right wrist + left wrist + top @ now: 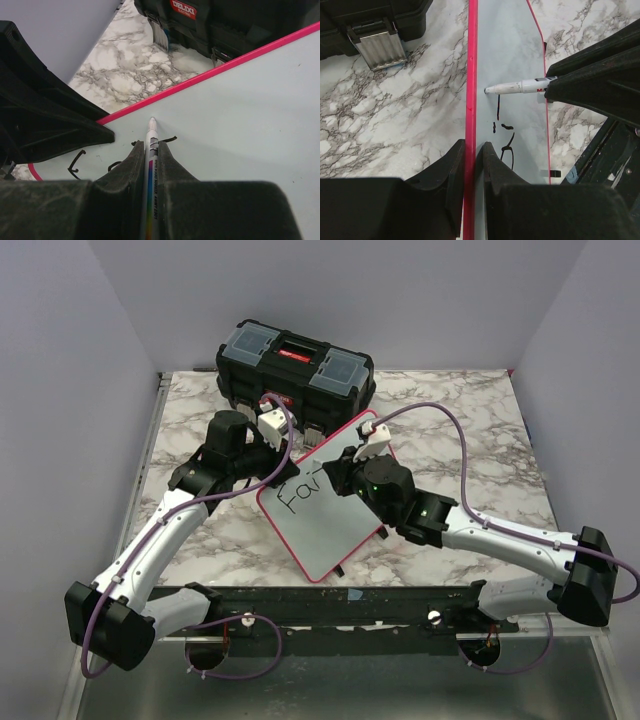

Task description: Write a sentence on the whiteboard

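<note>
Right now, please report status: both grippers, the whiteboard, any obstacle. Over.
Left gripper shut on red rim of glossy white whiteboard. Right gripper shut on white marker, tip at board. Black handwritten sentence unfinished. Black plastic toolbox close behind.

White arms [150, 540], black joints [228, 432], purple cables [430, 405]

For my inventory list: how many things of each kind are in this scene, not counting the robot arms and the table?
whiteboard: 1
marker: 1
toolbox: 1
Total: 3
</note>
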